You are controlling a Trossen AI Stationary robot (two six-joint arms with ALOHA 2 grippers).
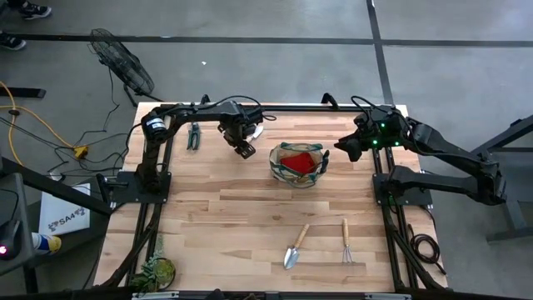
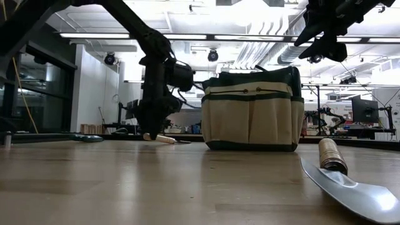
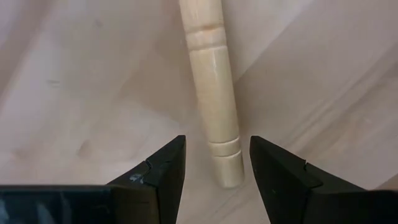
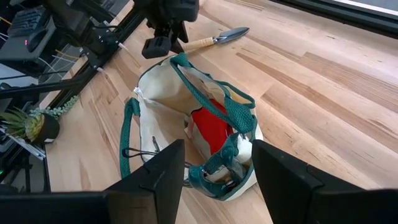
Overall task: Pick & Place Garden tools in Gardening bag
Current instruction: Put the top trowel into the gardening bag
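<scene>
The table [image 1: 250, 217] carries everything I work with. The gardening bag [image 1: 298, 165] stands near its middle toward the far edge, mouth open, with the red cloth piece [image 4: 214, 132] already inside. My right gripper [image 4: 217, 180] waits above and just beside the bag, fingers apart, holding nothing. Well apart from the bag, near the front edge, lie a second trowel [image 1: 295, 247] and the hand rake [image 1: 346, 242], and a pruner [image 1: 193, 136] lies by my left arm's base.

My left gripper [image 3: 217, 168] is low over the board just beside the bag, and it is plainly the nearer one to the trowel [image 4: 214, 40] lying there. Its fingers stand apart and clamp nothing yet. The trowel's wooden handle [image 3: 212, 93] runs straight away from me, its butt end sitting between my two fingertips, so the long axis crosses my closing line squarely. I judge that closing would pinch only the very end.
</scene>
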